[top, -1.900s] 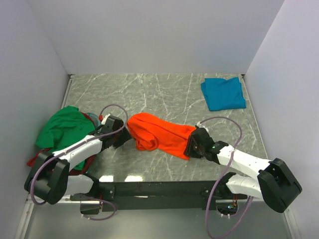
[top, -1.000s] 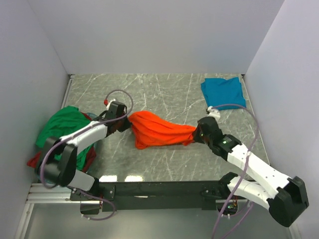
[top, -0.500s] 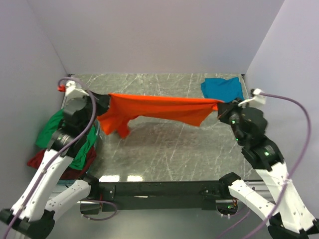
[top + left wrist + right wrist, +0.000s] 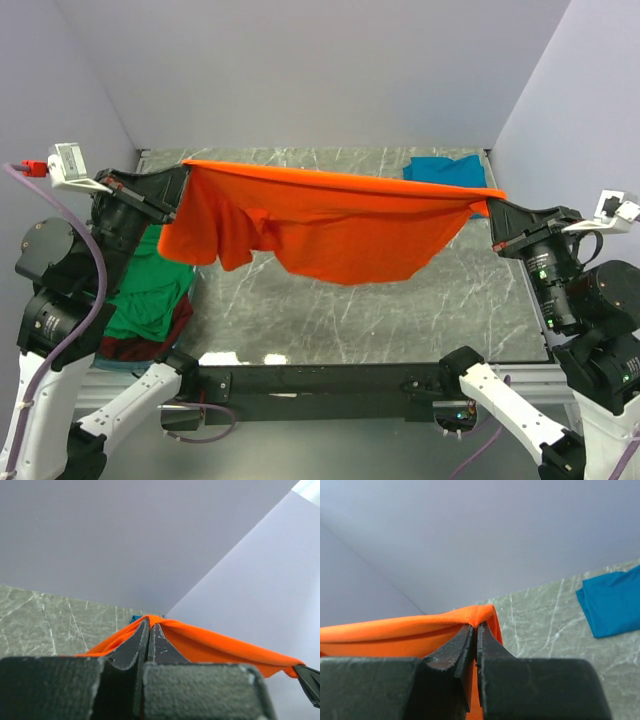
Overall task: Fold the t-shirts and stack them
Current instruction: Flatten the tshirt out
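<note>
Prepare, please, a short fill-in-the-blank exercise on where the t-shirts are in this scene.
The t-shirt stretched in the air between the left gripper and the right gripper is ____.
The folded teal t-shirt lies at the table's far ____ corner.
The dark red t-shirt lies ____ the green t-shirt.
Missing words: orange; right; under.

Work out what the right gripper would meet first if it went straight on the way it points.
The orange t-shirt the right gripper pinches; beyond it, seemingly only the pale wall, though depth is unclear.
</note>
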